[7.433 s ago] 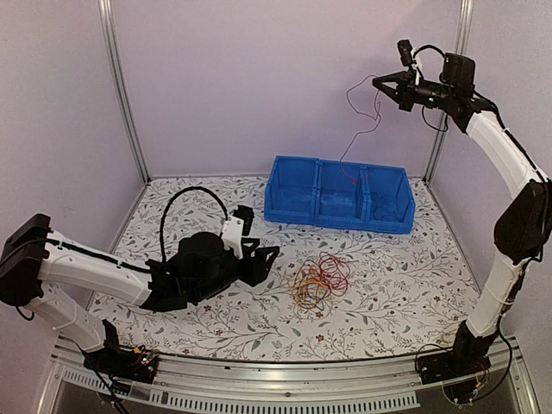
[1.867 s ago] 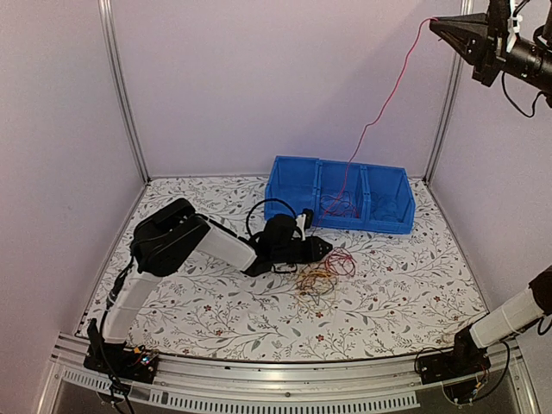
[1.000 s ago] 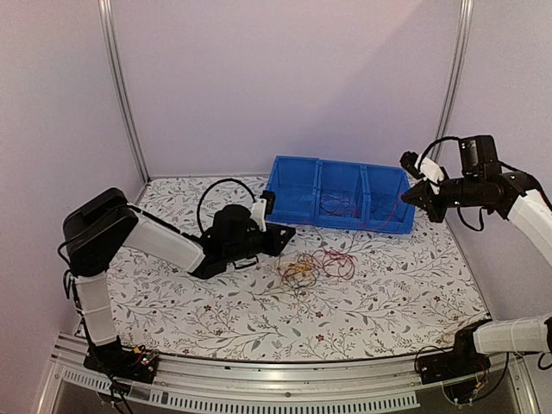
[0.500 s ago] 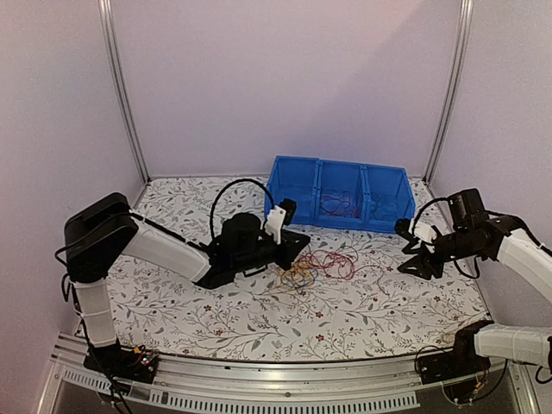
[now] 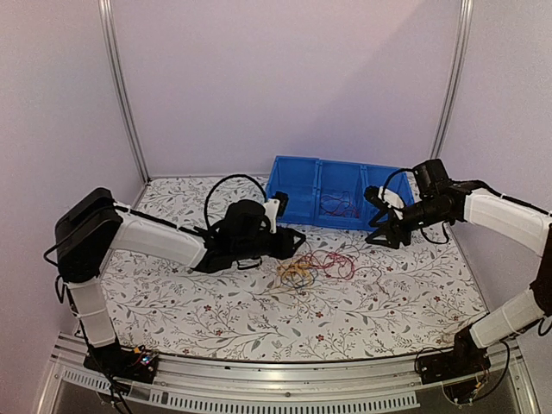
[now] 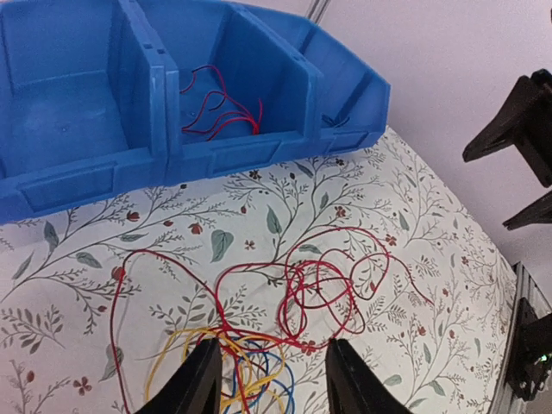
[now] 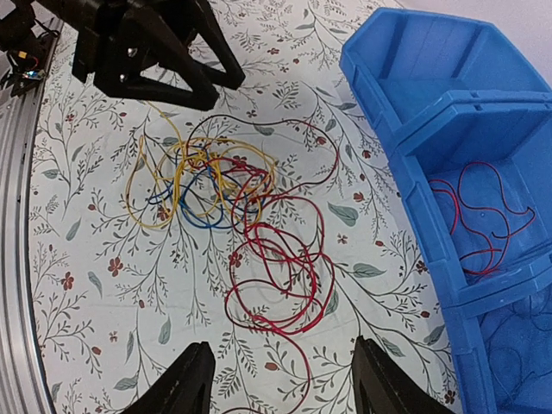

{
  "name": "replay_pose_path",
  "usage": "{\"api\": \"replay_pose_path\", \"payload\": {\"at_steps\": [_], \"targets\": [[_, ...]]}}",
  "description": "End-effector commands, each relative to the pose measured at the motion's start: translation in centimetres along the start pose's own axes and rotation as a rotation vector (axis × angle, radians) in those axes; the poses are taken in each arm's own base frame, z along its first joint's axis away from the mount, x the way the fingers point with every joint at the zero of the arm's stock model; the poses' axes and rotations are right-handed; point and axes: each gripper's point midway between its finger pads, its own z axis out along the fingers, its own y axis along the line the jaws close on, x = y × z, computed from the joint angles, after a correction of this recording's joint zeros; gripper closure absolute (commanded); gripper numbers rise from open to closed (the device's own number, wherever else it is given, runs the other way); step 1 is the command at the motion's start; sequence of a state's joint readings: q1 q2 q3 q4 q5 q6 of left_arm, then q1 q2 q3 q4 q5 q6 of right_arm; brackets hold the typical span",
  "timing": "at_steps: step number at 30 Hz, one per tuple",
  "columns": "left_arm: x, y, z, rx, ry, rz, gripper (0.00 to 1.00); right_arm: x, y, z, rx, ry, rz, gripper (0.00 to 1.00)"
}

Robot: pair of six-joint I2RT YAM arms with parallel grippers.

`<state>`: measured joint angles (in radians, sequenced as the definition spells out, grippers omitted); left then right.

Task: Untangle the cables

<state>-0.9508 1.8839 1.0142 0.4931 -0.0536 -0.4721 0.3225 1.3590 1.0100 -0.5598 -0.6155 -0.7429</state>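
Overhead, two arms reach low toward one tangle, mid-worktop.
Left gripper (image 5: 297,241) and right gripper (image 5: 377,221) flank the cables (image 5: 321,265), jaws open. Left wrist: red wire (image 6: 221,108) in the middle of three compartments of one blue bin (image 6: 259,155), far edge. Right wrist: spread fingers (image 7: 191,379) above the tangle.

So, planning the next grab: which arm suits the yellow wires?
Left, likely: the left gripper, open, hangs at the yellow wires; the right gripper, open, sits beyond the red loops.
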Motion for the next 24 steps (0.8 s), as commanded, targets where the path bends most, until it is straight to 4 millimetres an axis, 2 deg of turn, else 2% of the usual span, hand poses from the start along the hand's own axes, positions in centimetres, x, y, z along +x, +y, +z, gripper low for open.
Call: {"api": "replay_pose_path", "payload": {"at_steps": [1, 4, 6, 11, 17, 24], "targets": [[-0.3, 3.9, -0.5, -0.078, 0.128, -0.16, 0.58, -0.9, -0.9, 1.2, -0.008, -0.021, 0.025, 0.42], [0.4, 5.3, 0.5, -0.09, 0.197, -0.131, 0.55, -0.9, -0.5, 1.3, -0.029, -0.036, 0.038, 0.42], [1.8, 6.4, 1.6, -0.092, 0.264, -0.132, 0.54, -0.8, -0.2, 1.2, -0.034, -0.037, 0.043, 0.42], [3.6, 7.1, 4.3, -0.033, 0.327, -0.127, 0.55, -0.4, 0.3, 0.8, -0.019, -0.039, 0.035, 0.42], [5.2, 9.1, 6.3, -0.103, 0.381, -0.108, 0.55, -0.4, 0.7, 0.5, -0.019, -0.049, 0.029, 0.41], [6.2, 10.0, 6.6, -0.128, 0.398, -0.08, 0.75, 0.0, 0.6, 1.1, -0.029, -0.042, 0.041, 0.42]]}}
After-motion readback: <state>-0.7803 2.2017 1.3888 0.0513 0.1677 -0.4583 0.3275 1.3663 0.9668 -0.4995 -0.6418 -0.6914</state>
